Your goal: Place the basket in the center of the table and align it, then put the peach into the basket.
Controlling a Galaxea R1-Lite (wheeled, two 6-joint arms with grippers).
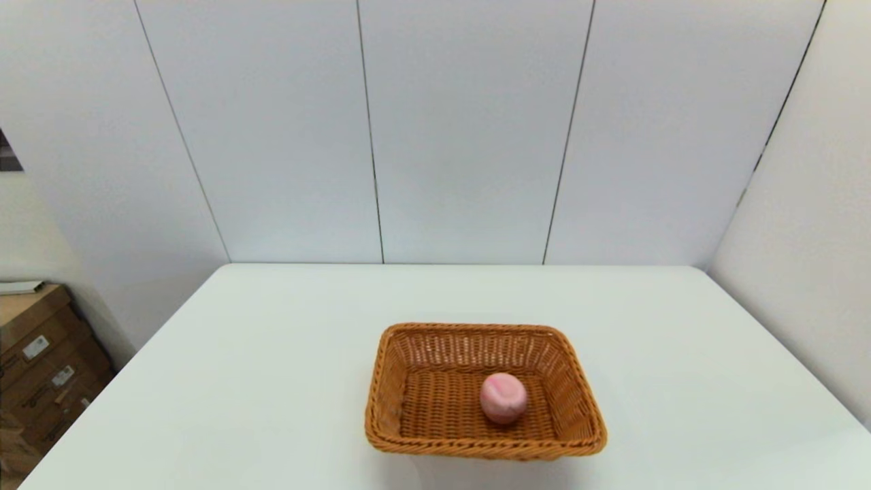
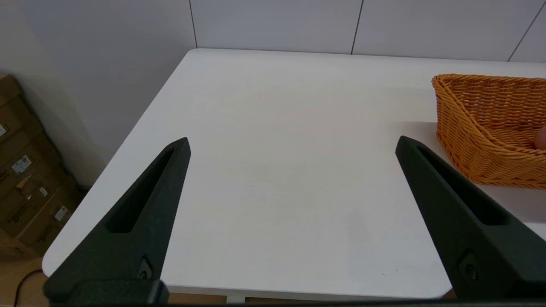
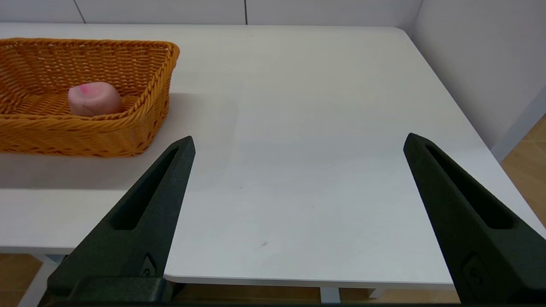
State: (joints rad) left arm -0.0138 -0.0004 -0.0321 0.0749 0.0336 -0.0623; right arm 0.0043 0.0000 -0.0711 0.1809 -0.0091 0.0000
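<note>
Both grippers (image 2: pixel 292 145) (image 3: pixel 298 143) gape, well apart from basketed peach (image 1: pixel 503 397).

Robot body: two matte black grippers, identical in build.
The left gripper (image 2: pixel 292 143) and right gripper (image 3: pixel 298 141) each carry two long tapered fingers (image 2: pixel 140 221) with a recessed slot and one small screw near the base.

I see bright, even light; the basket (image 3: pixel 85 132) throws a soft shadow on the table (image 3: pixel 298 128).
</note>
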